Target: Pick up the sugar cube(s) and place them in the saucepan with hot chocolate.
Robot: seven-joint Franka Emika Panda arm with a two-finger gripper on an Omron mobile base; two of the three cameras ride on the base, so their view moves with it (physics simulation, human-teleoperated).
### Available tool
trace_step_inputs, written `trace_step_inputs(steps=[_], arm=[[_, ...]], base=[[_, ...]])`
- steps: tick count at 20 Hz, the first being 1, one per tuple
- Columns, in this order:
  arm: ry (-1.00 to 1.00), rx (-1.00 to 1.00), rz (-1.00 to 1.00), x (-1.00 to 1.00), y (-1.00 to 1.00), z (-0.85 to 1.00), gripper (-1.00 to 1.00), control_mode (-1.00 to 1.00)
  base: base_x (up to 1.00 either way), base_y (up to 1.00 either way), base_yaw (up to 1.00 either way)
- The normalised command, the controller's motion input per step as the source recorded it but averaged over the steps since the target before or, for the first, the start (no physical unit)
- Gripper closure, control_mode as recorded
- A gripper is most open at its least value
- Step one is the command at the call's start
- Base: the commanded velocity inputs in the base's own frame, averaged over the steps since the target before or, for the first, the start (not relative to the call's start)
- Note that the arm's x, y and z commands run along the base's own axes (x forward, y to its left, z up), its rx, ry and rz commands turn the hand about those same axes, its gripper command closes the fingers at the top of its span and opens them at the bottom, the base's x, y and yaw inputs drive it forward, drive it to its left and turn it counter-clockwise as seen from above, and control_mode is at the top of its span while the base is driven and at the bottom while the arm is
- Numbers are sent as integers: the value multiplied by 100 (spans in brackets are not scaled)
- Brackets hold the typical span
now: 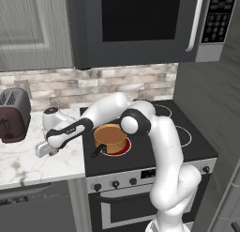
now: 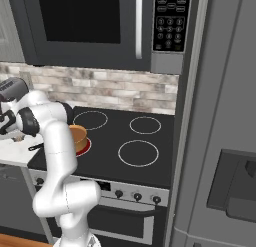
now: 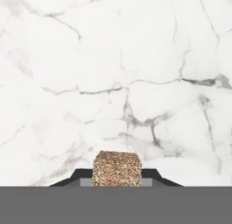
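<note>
Hand view, looking straight down on the white marble surface [image 3: 136, 60]: a speckled tan-brown sugar cube [image 3: 117, 168] is sitting between the two dark fingertips of the end effector [image 3: 117, 178], which are pressing against its sides, nearly closed on it. Left base view: the white arm is reaching left across the stove, its end effector [image 1: 51, 152] hanging low over the same surface, near its front edge and just left of the black cooktop [image 1: 187, 132]. A small round orange-copper saucepan [image 1: 111, 137] with a short black handle is resting on the front left burner, which is glowing red. A dark red toaster [image 1: 14, 116] is standing farther left, against the tiled wall.
</note>
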Motion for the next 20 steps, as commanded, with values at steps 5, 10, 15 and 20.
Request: trace_step_inputs(steps=[5,10,15,20], arm=[[0,0,0,-2,-1,0,100,-100],[-5,4,0,-42,-33,28,100,-100],[-17,15,0,-82,-67,67,100,-100],[-23,17,0,-80,-84,73,100,-100]], base=[[0,0,0],[0,0,0],[0,0,0],[0,0,0]])
